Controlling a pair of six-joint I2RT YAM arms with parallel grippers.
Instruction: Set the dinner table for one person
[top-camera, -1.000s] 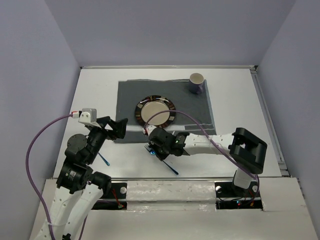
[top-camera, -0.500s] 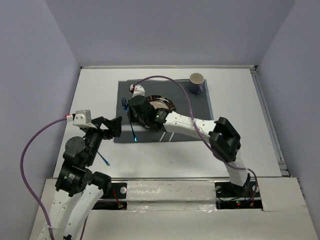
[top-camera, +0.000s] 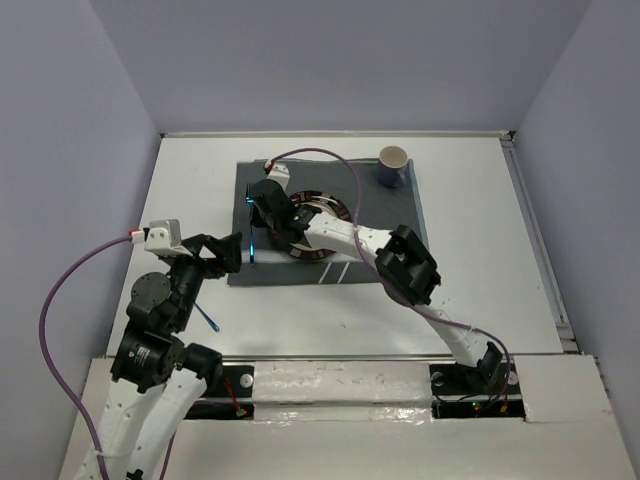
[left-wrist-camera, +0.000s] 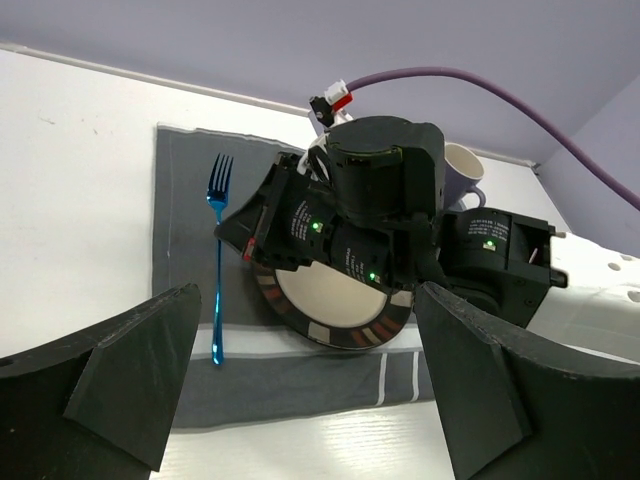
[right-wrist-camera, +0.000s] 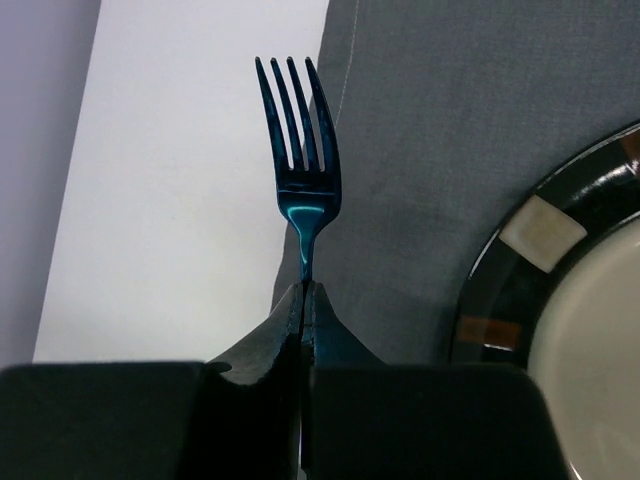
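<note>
Grey striped placemat (top-camera: 400, 215) lies on the white worktop (top-camera: 480, 200), directly beneath the right claw (right-wrist-camera: 305, 300). That claw is pressed together on the neck of a blue fork (right-wrist-camera: 300, 160), whose tines point away from it. A dark-rimmed plate (right-wrist-camera: 530, 260) sits just to the claw's right. Whether the fork touches the cloth cannot be told. The left claw (left-wrist-camera: 305, 370) is spread wide and empty, hovering near the mat's near left corner. A mug (top-camera: 393, 165) stands well beyond both claws, to their right. Another blue utensil (top-camera: 208, 319) lies on the worktop nearer the arm bases than the left claw.

The step in hand looks like laying the fork left of the plate. Next would likely come lowering it flat alongside the plate, then letting go.

A second ago the right claw carried the fork over bare worktop nearer the arm bases. It has since swung out over the mat.
</note>
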